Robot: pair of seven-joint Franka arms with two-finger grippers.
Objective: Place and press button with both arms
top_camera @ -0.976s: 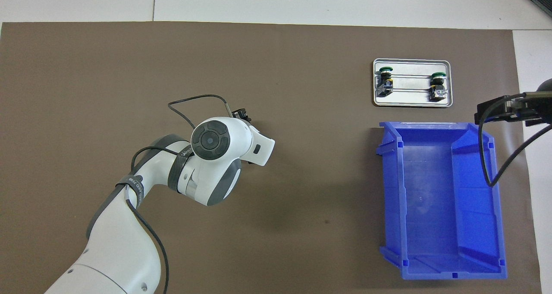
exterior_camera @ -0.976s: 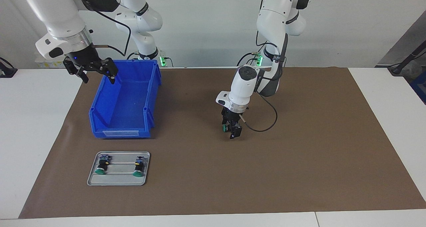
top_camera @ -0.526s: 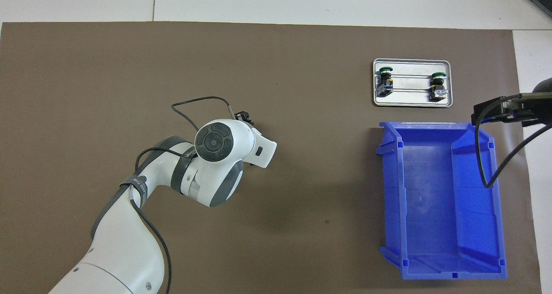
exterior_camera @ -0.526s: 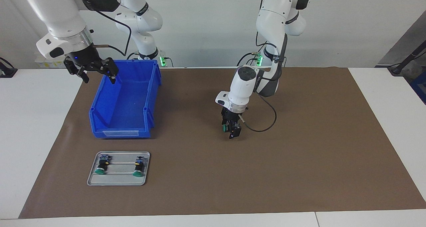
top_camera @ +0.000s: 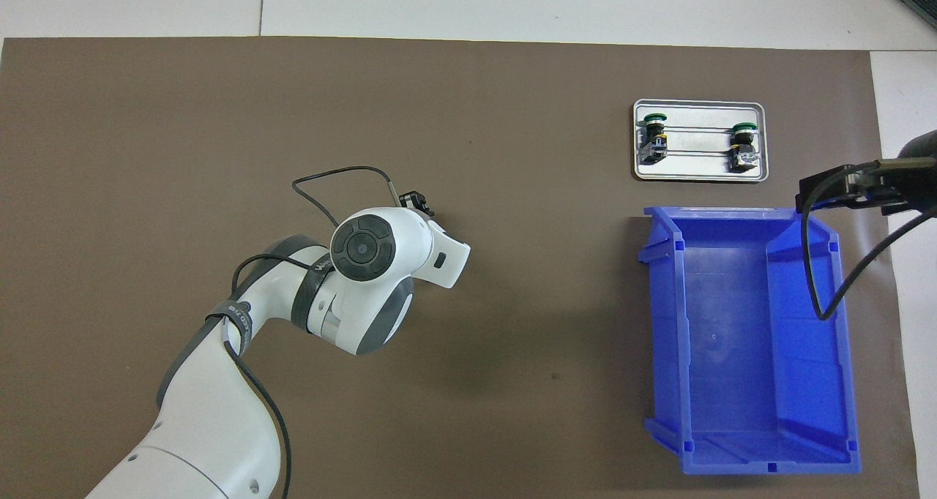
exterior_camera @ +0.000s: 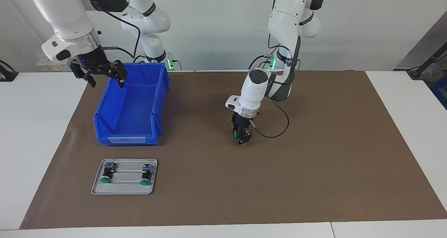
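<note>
Brown mat (exterior_camera: 314,168) covers the white desk (exterior_camera: 31,133). Left arm (exterior_camera: 256,88) bent down over mid-mat, wrist tilted; left gripper (exterior_camera: 242,135) just above the mat, closing on the button (exterior_camera: 236,134), green cap sideways. Right arm (exterior_camera: 66,18) raised; right gripper (exterior_camera: 103,75) over the blue bin (exterior_camera: 131,126) at its wall farther from the robots, fingers spread, empty. Farther from the robots than the bin, a metal tray (exterior_camera: 124,191) holds two more buttons (exterior_camera: 104,175), lying on their sides.

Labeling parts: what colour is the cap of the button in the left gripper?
Green; the button in the left gripper shows best in the facing view.
</note>
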